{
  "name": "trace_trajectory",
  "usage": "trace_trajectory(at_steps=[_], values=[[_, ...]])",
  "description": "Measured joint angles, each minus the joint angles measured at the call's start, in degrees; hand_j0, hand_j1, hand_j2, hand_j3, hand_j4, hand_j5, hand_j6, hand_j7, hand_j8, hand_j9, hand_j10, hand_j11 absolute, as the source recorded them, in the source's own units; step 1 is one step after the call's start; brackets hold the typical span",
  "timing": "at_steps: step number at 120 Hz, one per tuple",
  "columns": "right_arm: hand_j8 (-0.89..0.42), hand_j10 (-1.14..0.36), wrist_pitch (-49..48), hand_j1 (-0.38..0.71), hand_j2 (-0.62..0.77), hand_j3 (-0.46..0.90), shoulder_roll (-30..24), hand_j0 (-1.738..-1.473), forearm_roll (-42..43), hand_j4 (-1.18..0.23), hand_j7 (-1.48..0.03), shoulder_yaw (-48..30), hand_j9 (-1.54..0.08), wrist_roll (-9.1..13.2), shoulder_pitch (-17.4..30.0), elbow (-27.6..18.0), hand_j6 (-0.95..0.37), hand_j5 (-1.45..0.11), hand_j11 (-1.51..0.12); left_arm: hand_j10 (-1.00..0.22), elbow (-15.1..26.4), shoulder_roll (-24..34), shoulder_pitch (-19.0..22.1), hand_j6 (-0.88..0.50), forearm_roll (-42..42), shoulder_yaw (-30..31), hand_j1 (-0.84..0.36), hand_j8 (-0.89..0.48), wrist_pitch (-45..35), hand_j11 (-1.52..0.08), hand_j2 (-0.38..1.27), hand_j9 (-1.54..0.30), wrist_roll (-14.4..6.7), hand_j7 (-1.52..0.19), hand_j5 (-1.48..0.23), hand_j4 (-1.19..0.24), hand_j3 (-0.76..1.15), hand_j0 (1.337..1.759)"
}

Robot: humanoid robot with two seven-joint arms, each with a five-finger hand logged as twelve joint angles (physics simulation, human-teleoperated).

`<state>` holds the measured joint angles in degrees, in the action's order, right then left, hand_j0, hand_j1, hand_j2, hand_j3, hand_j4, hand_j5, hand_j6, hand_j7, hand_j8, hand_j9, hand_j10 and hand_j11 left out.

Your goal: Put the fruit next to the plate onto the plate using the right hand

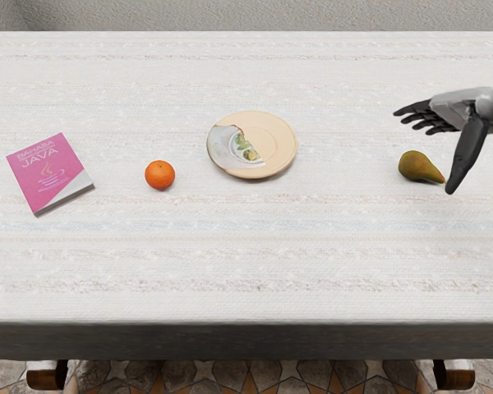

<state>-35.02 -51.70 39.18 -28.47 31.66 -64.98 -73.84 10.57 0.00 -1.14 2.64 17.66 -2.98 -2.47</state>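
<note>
A tan plate (pixel 275 131) with a white and green printed patch lies near the middle of the table. An orange (pixel 159 175) sits to its left, and a brownish-green pear (pixel 419 167) lies on its side well to the right. My right hand (pixel 444 135) comes in from the right edge and hovers just above and right of the pear. Its fingers (pixel 417 115) are spread towards the left, and the thumb points down beside the pear. It holds nothing. The left arm does not show.
A pink book (pixel 48 171) with "JAVA" on its cover lies at the far left of the white tablecloth (pixel 246 263). The table's front edge runs along the bottom, with tiled floor below it.
</note>
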Motion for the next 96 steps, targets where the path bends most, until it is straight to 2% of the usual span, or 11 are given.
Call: trace_trajectory(at_steps=[14, 35, 67, 96], values=[[-0.04, -0.03, 3.54, -0.31, -0.01, 0.0, 1.32, -1.658, 5.85, -0.04, -0.04, 1.35, -0.04, 1.16, 0.43, -2.82, -0.04, -0.04, -0.04, 0.0, 0.0, 0.0, 0.0, 0.0, 0.0, 0.0, 0.35, 0.0, 0.0, 0.0, 0.0, 0.0, 0.0, 0.0, 0.0, 0.0, 0.0, 1.658], [-0.04, -0.04, 11.74, -0.31, -0.01, 0.0, 4.8, -1.658, 12.52, -0.04, -0.04, 3.99, -0.04, 1.7, 0.92, -3.0, -0.04, -0.04, -0.04, 0.0, 0.01, 0.0, 0.0, 0.0, 0.0, 0.0, 0.35, 0.0, 0.0, 0.0, 0.0, 0.0, 0.0, 0.0, 0.0, 0.0, 0.0, 1.658], [-0.04, -0.04, 20.12, -0.31, -0.01, 0.0, 8.43, -1.658, 16.72, -0.04, -0.05, 7.36, -0.05, 1.66, 2.39, -0.54, -0.04, -0.05, -0.05, 0.0, 0.02, 0.0, 0.0, 0.0, 0.0, 0.0, 0.35, 0.0, 0.0, 0.0, 0.0, 0.0, 0.01, 0.0, 0.0, 0.0, 0.0, 1.658], [-0.13, -0.13, 26.29, -0.2, -0.02, 0.0, 10.5, -1.658, 18.3, -0.13, -0.16, 10.71, -0.16, 1.69, 2.88, 0.58, -0.13, -0.16, -0.16, 0.0, 0.01, 0.0, 0.0, 0.0, 0.0, 0.0, 0.35, 0.0, 0.0, 0.0, 0.0, 0.0, 0.0, 0.0, 0.0, 0.0, 0.0, 1.658]])
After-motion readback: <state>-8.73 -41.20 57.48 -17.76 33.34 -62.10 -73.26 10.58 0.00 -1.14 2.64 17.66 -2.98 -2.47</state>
